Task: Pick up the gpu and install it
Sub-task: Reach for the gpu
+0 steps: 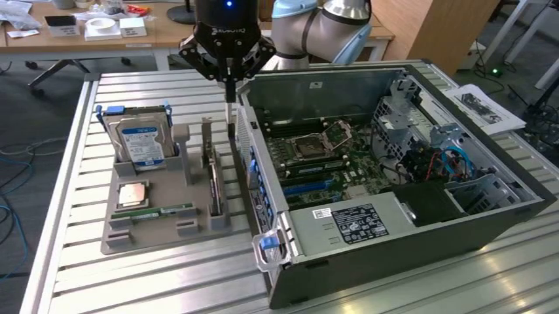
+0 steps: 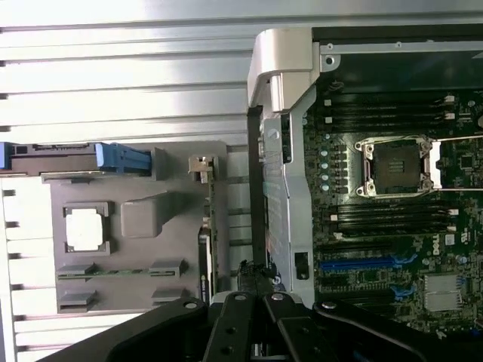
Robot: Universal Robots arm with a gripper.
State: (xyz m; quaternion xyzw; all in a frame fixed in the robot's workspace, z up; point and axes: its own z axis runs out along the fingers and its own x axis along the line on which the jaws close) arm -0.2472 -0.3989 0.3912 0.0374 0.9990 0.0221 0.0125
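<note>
Pick step, not yet gripped. The black two-finger gripper point(image 1: 230, 104) has its fingers pressed together on nothing, pointing straight down. The thin flat dark green-black gpu point(image 1: 214, 186) with its pale metal bracket stands on edge in a slot of the grey moulded plastic tray point(image 1: 166, 235). The gpu sits below the gripper and slightly to its tray side, with the bracket end nearest the fingertips. I cannot tell whether they touch.

In the wrist view the gripper point(image 2: 255, 302) sits over the gap between the gpu point(image 2: 211, 226) and the wall of the open black-and-silver computer case point(image 1: 410, 261).

My judgement on doing this step well:
- Part the fingers first, since closed they can't straddle the board.
- Centre over the card's top edge, not over the gap beside it.
- Pinch the bare board edge, clear of components.
- Pull straight up so the card doesn't bind in the slot.
- Keep clear of the case wall on the other side of the gripper.

Counts:
- gpu: one
- tray: one
- boxy silver hard drive with blue label point(image 1: 141, 140): one, beyond the gpu from the gripper
- square pale processor chip point(image 1: 131, 194): one
- slim green memory stick point(image 1: 162, 212): one
- case: one
- blue expansion slot point(image 2: 358, 264) on the motherboard: one
</note>
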